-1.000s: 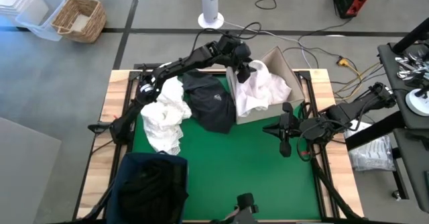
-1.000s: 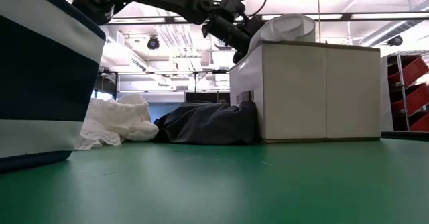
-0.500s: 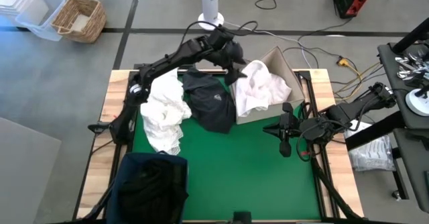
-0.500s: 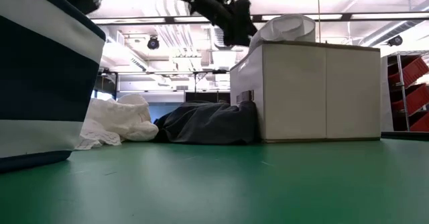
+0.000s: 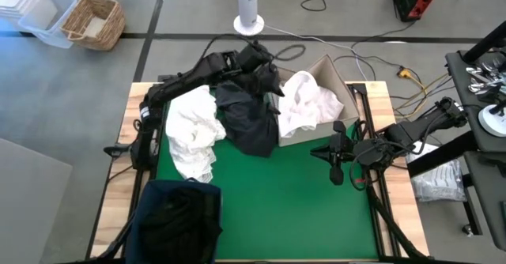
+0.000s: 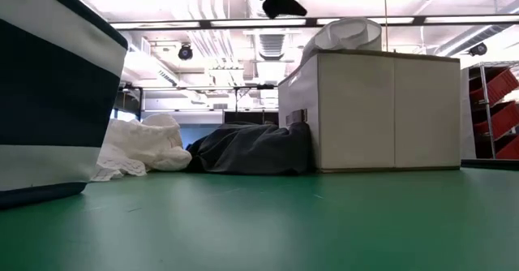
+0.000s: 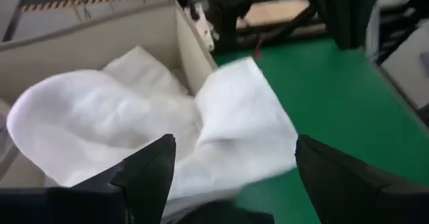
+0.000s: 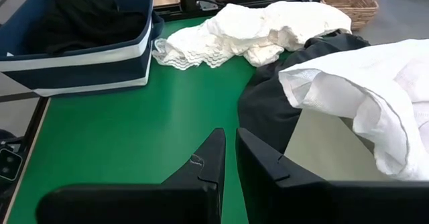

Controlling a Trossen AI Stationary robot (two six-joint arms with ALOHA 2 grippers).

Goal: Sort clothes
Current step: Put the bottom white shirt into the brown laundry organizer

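Overhead, left gripper (image 7: 231,177) part open, empty, above white garment (image 7: 134,130) in box (image 7: 100,33).

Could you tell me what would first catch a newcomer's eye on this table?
Probably the white garment spilling over the front wall of the cardboard box at the far right of the green mat, with the open left gripper raised just beside it. Next, the white pile and the dark garment lying side by side at the far left, and the navy bin of dark clothes at the near left corner.
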